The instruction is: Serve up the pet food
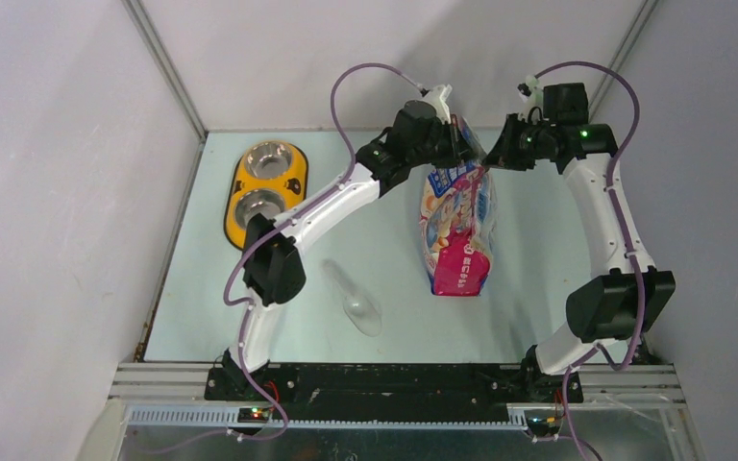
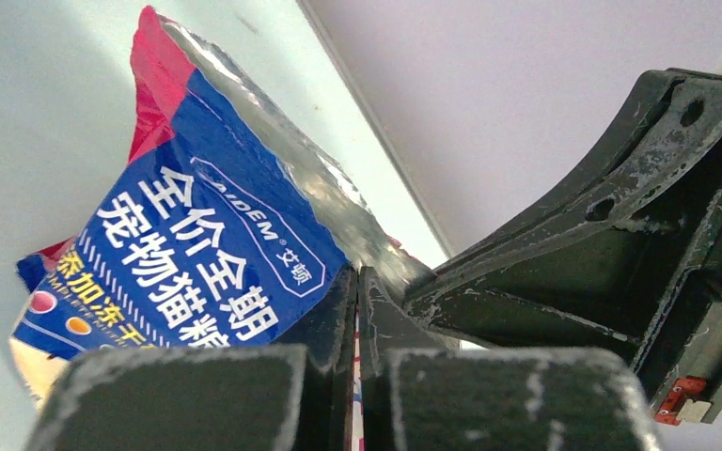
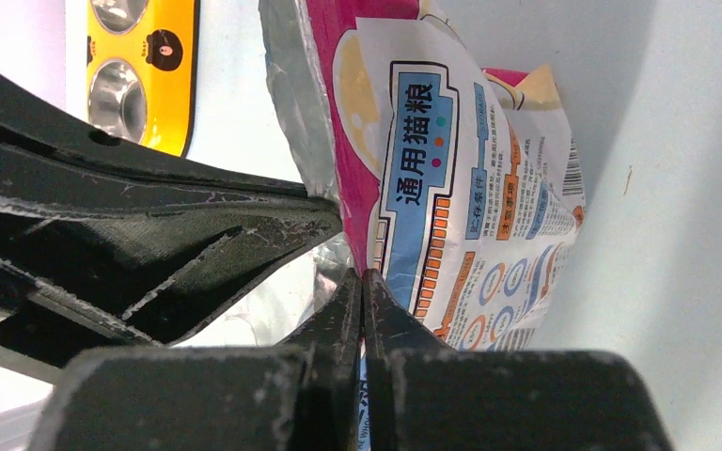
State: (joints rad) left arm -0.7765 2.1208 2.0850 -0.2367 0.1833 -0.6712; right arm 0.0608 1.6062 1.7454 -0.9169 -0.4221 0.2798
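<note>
The pet food bag (image 1: 456, 226), pink and blue with cartoon print, stands on the table at the back middle, and its top edge is held up. My left gripper (image 1: 461, 144) is shut on that top edge from the left, and a thin strip of the bag shows between its jaws (image 2: 355, 272). Close beside it, my right gripper (image 1: 488, 158) is shut on the same edge from the right (image 3: 364, 274). The bag's blue face (image 2: 197, 244) fills the left wrist view, and its printed back (image 3: 461, 188) fills the right wrist view. The pet food itself is hidden.
A yellow feeder (image 1: 267, 192) with two steel bowls lies at the back left and also shows in the right wrist view (image 3: 136, 75). A clear plastic scoop (image 1: 354, 298) lies on the table near the left arm. Walls enclose the table on three sides.
</note>
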